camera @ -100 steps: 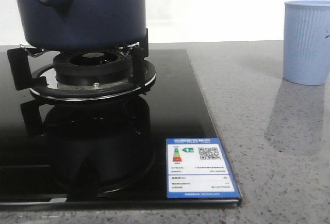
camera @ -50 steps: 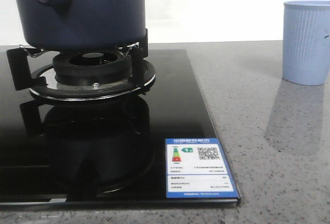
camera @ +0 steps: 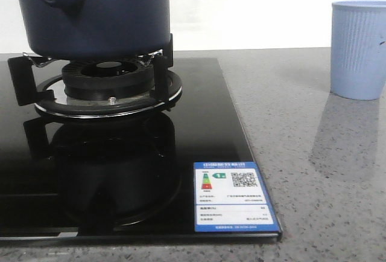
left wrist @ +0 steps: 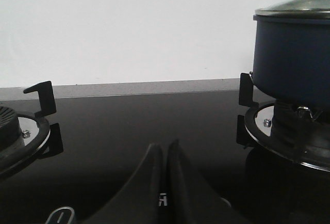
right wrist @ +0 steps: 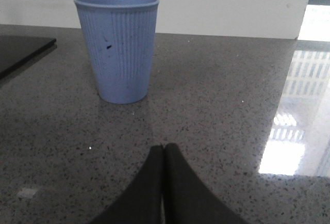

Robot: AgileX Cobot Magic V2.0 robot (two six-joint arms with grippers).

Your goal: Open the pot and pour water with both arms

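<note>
Essentially no change across last second: pot [camera: 96, 11] on burner, lid [left wrist: 296, 8] on; cup [right wrist: 117, 46] upright; left gripper [left wrist: 164, 154] and right gripper [right wrist: 163, 154] fingers pressed together, empty.

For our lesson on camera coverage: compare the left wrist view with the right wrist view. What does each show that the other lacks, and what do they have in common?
Left wrist view: the dark blue pot, its lid on, standing on a burner of the black glass hob, and the left gripper, fingers together.

Right wrist view: the ribbed blue cup standing upright on the speckled counter, and the right gripper, fingers together.

Shared: a white wall behind, and a gripper holding nothing.
</note>
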